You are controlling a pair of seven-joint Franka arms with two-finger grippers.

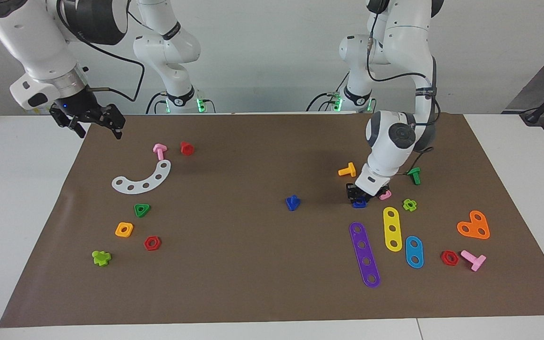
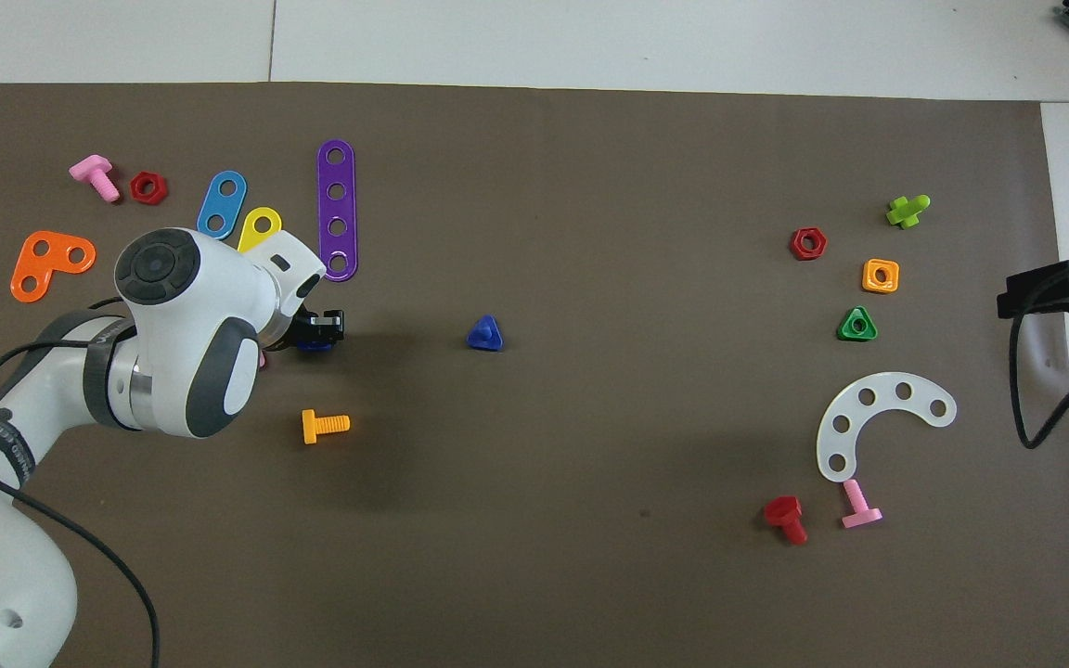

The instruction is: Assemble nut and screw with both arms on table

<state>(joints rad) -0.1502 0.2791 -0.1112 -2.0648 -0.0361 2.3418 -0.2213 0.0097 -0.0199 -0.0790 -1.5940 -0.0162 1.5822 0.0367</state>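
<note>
Fingers of the left gripper [image 1: 359,199] are pinching the blue nut [image 1: 359,203], which is sitting on the brown mat [image 1: 253,283] toward the left arm's end of the surface. A pink nut [image 1: 385,195] is lying just beside that gripper, and an orange bolt [image 1: 347,170] is resting a little nearer to the robots. The blue screw [image 1: 293,202] is standing on its triangular head near the middle of the mat, stem pointing up, well apart from the nut. A purple strip [image 1: 364,254], a yellow strip [image 1: 392,228] and a light-blue strip [image 1: 414,251] are lying farther from the robots than the nut. The right gripper [image 1: 93,127] is hanging in the air over the mat's edge at the right arm's end, its fingers spread and holding nothing.
</note>
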